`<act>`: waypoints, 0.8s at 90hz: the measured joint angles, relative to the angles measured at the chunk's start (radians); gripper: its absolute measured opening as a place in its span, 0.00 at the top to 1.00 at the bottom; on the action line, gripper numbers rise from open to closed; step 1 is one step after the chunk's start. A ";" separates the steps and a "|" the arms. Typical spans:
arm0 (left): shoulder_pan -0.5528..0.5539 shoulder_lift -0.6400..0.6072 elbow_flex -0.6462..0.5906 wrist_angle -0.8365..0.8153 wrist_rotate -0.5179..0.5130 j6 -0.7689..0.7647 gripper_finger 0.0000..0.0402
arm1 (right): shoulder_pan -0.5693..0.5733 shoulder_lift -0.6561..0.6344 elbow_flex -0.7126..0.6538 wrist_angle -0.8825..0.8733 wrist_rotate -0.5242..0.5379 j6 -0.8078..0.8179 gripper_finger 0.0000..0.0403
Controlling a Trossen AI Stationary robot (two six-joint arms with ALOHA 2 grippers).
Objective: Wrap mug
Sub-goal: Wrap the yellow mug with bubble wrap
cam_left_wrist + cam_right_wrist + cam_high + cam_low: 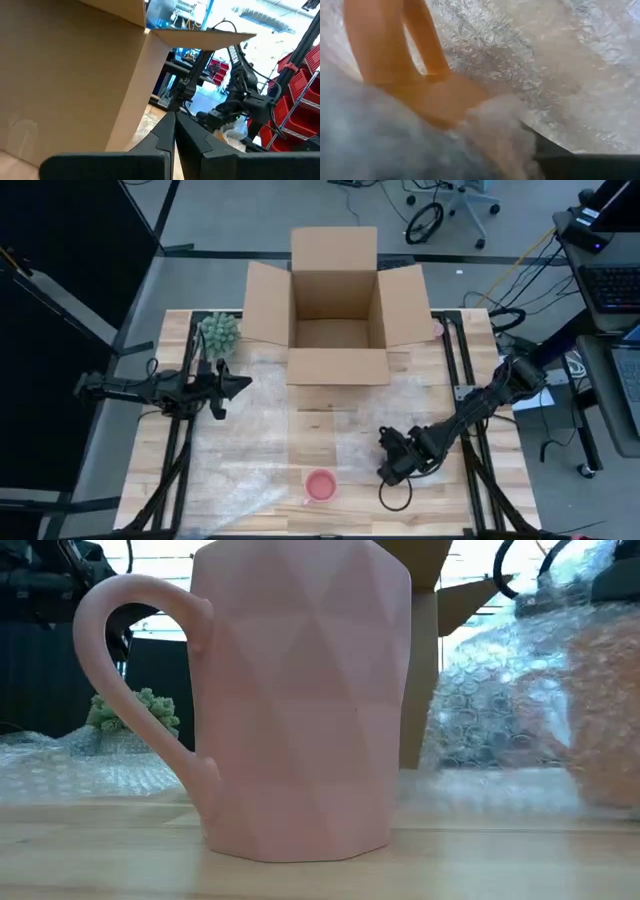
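Pink mug (320, 486) upright on bare wood at table's near edge, handle toward left arm's side. Right gripper (386, 470) low just beside mug, bubble wrap bunched at its fingers; cannot tell whether clamped. Left gripper (243, 384) clenched, fingertips together, hovering near box (336, 308) flap. Green plant (219, 333) behind it.

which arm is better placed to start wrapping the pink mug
Right, probably. The right gripper sits low on the bubble wrap beside the mug; the left gripper waits farther off, near the cardboard box.
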 joint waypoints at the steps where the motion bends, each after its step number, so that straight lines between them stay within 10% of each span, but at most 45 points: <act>1: 0.000 0.000 0.000 -0.002 0.000 0.000 1.00 | 0.000 0.001 0.003 0.004 -0.001 -0.008 0.88; 38: 0.000 0.000 0.000 -0.008 0.098 -0.003 1.00 | 0.001 -0.004 0.033 0.013 -0.032 -0.002 0.52; 72: 0.000 0.000 0.000 -0.005 0.096 -0.002 1.00 | -0.015 -0.018 0.035 -0.004 -0.023 -0.034 0.47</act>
